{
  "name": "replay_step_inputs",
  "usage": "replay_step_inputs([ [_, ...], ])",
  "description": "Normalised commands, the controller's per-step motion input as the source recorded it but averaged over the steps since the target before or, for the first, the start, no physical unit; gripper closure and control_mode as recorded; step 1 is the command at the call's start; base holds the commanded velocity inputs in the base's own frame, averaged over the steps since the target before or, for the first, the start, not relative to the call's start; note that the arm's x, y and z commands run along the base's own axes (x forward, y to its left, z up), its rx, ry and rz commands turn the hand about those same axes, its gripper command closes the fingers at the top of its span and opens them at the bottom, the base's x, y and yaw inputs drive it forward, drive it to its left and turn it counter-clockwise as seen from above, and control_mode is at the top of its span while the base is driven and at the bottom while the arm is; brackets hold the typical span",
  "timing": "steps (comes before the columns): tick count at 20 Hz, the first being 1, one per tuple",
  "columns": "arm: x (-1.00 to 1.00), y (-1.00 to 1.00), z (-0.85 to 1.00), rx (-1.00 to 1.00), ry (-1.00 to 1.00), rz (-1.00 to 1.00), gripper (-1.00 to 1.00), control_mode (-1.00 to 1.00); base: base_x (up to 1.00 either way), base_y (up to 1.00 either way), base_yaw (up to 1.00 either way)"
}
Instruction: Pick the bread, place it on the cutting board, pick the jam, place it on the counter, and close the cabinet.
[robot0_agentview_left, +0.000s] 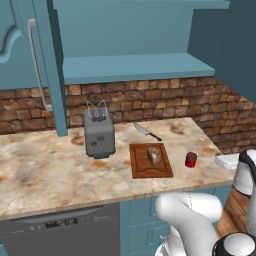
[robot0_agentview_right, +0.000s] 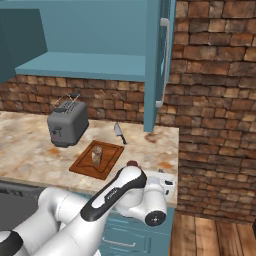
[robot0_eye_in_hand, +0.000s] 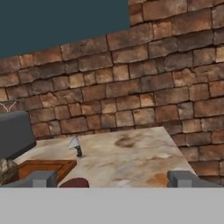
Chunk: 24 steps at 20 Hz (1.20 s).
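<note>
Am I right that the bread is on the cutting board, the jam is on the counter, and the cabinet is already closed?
Not quite. The bread does sit on the cutting board and the jam stands on the counter, but the cabinet is open: the left base view shows its door swung out and the shelf exposed.

Bread (robot0_agentview_left: 154, 156) sits on cutting board (robot0_agentview_left: 150, 160), mid counter (robot0_agentview_left: 45, 170) nr front edge. Toaster (robot0_agentview_left: 98, 133) just left of board; knife (robot0_agentview_left: 146, 131) behind board, twd brick wall (robot0_agentview_left: 150, 102). Jam (robot0_agentview_left: 190, 159) on counter right of board, nr right end. Cabinet (robot0_agentview_left: 135, 45) above, doors open.
</note>
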Motion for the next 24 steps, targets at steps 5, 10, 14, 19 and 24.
replay_step_inputs([
  [5, -0.06, -0.11, 0.12, 0.01, -0.04, 0.0, -1.0, -1.0, 0.0, 0.0, 0.0],
  [10, -0.05, -0.13, 0.15, 0.01, -0.04, 0.0, -1.0, -1.0, 0.0, 0.0, 0.0],
  [14, -0.04, -0.07, 0.13, 0.01, -0.04, 0.0, -1.0, -1.0, 0.0, 0.0, 0.0],
  [19, -0.06, -0.08, 0.17, 0.01, -0.05, 0.0, -1.0, -1.0, 0.0, 0.0, 0.0],
  [24, -0.04, -0.07, 0.21, 0.01, -0.05, 0.0, -1.0, -1.0, 0.0, 0.0, 0.0],
])
